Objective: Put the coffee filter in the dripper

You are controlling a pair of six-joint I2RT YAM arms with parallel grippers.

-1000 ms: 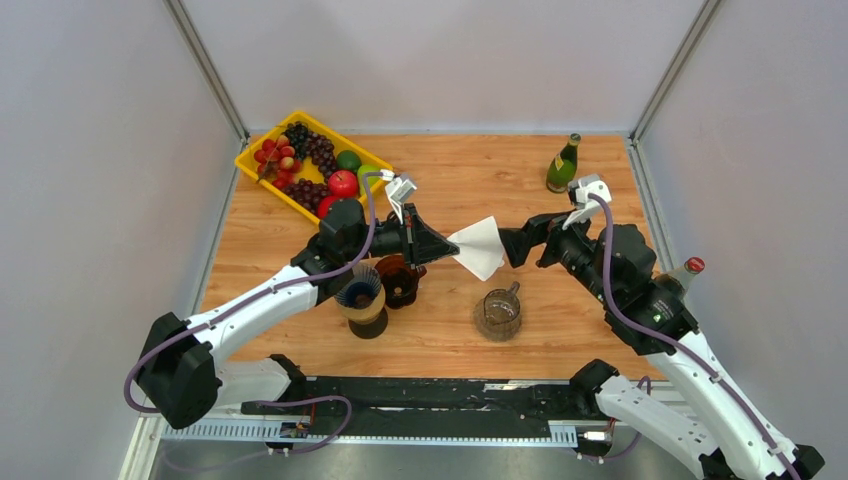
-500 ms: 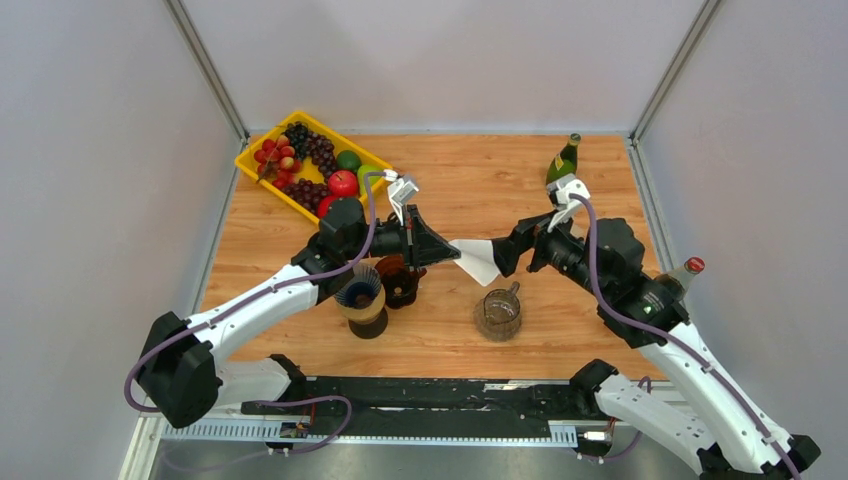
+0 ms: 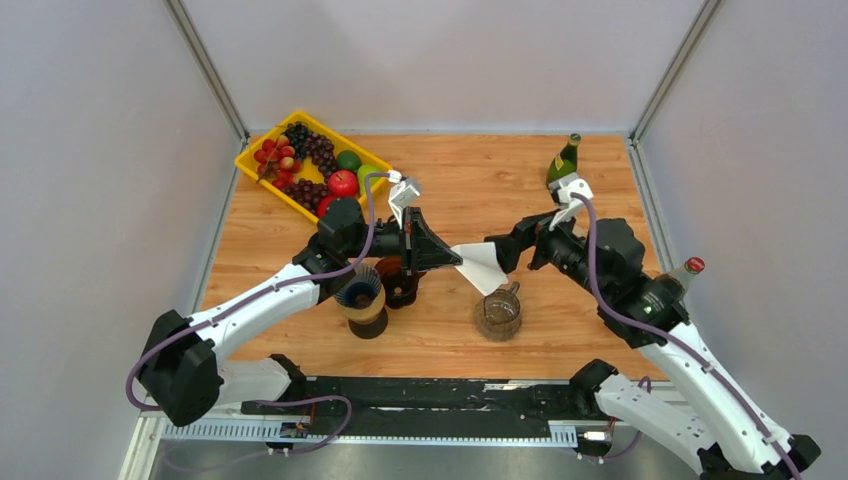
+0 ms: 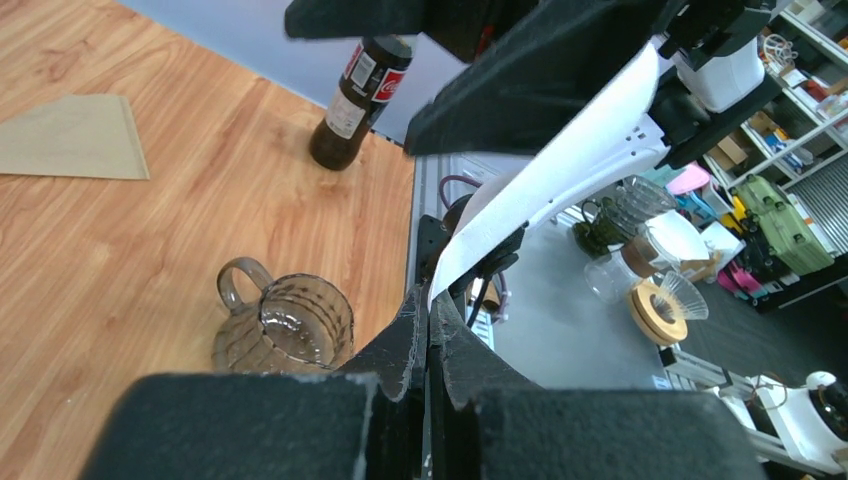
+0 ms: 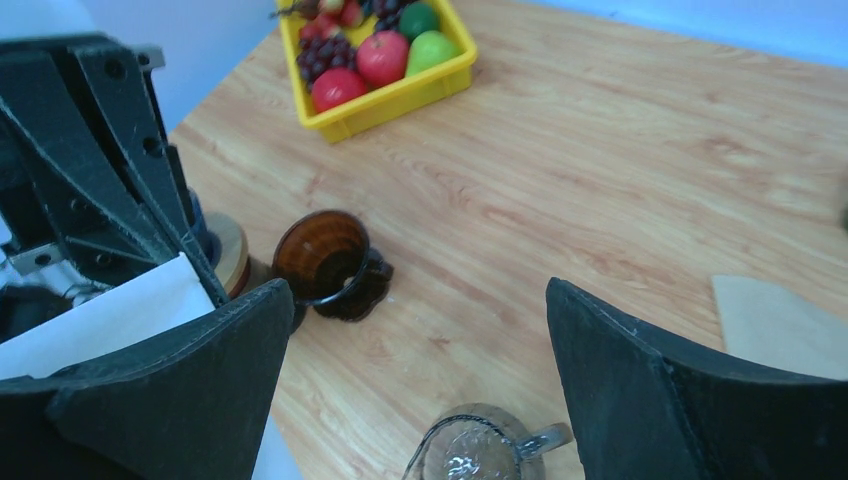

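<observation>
The left gripper (image 3: 448,257) is clamped on one edge of the white coffee filter (image 3: 479,266), holding it in the air near the middle of the table (image 3: 470,180). The filter hangs just right of the brown dripper (image 3: 400,281) and above the far left side of the glass jug (image 3: 497,315), not in the dripper. The right gripper (image 5: 415,290) faces it with its fingers spread wide apart; the filter's free edge reaches one finger, though I cannot tell if they touch. Left of the brown dripper stands a ribbed cone on a wooden collar (image 3: 360,297). A yellow tray (image 3: 262,180) of fruit sits at the far left, a green bottle (image 3: 563,163) at the far right, a cola bottle (image 4: 355,100) at the right edge, and a brown paper filter (image 5: 780,322) lies flat on the wood
</observation>
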